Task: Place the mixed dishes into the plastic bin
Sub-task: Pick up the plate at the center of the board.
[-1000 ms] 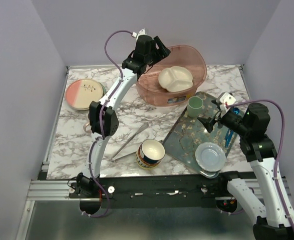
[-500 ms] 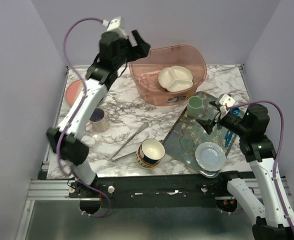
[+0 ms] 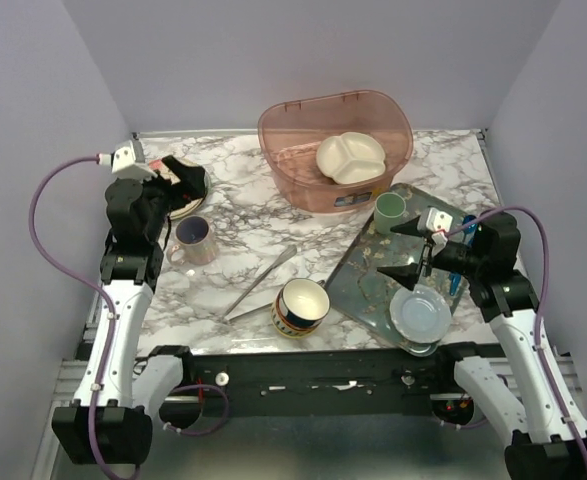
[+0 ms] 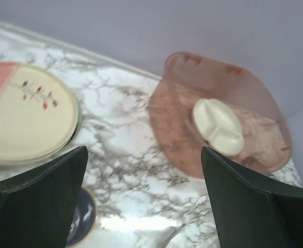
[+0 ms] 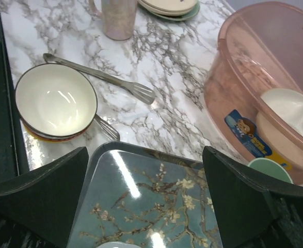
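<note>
The pink plastic bin (image 3: 303,140) stands at the back and holds a cream divided dish (image 3: 351,157); both also show in the left wrist view, the bin (image 4: 177,103) and the dish (image 4: 218,126). My left gripper (image 3: 183,178) is open and empty, hovering over the pink-and-cream plate (image 3: 195,198), also in the left wrist view (image 4: 25,119). The lilac mug (image 3: 195,240) stands near it. The navy-and-yellow bowl (image 3: 301,305) sits front centre. My right gripper (image 3: 401,250) is open and empty above the floral tray (image 3: 368,262), between a green cup (image 3: 390,210) and a pale mint plate (image 3: 420,312).
Long metal tongs (image 3: 258,283) lie between the mug and the bowl, also in the right wrist view (image 5: 99,77). A blue utensil (image 3: 456,272) lies on the tray's right side. Purple walls close in the table on three sides.
My left arm has swung away from the bin, down and to the left, to above the pink-and-cream plate. My right gripper has shifted slightly left over the tray.
</note>
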`<state>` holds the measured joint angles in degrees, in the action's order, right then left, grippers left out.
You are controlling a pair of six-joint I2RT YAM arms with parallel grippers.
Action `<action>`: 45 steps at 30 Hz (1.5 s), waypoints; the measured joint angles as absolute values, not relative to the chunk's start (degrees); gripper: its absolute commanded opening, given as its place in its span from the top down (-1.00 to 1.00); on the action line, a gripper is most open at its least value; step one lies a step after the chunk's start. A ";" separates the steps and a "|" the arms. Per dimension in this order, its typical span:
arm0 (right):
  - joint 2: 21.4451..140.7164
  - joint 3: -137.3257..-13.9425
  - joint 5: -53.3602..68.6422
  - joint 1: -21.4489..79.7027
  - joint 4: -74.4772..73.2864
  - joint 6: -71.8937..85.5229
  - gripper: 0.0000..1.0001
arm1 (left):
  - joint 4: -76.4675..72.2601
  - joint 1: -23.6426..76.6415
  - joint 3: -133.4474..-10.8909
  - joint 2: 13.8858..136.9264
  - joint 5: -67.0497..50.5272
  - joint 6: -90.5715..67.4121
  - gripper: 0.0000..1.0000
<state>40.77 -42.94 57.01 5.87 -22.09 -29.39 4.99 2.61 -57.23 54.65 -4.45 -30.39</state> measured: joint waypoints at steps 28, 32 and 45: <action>60.73 -57.23 52.95 17.58 -30.15 -28.56 -0.97 | 19.62 -23.20 -70.48 95.46 -8.51 -40.36 -0.46; 60.60 -57.06 52.12 17.69 -30.26 -28.58 -0.97 | 22.55 -23.18 -75.40 99.94 -4.95 -38.28 -0.35; 60.07 -56.71 51.27 17.85 -30.59 -29.02 -0.97 | 26.17 -23.14 -78.11 105.23 -0.91 -35.75 -0.08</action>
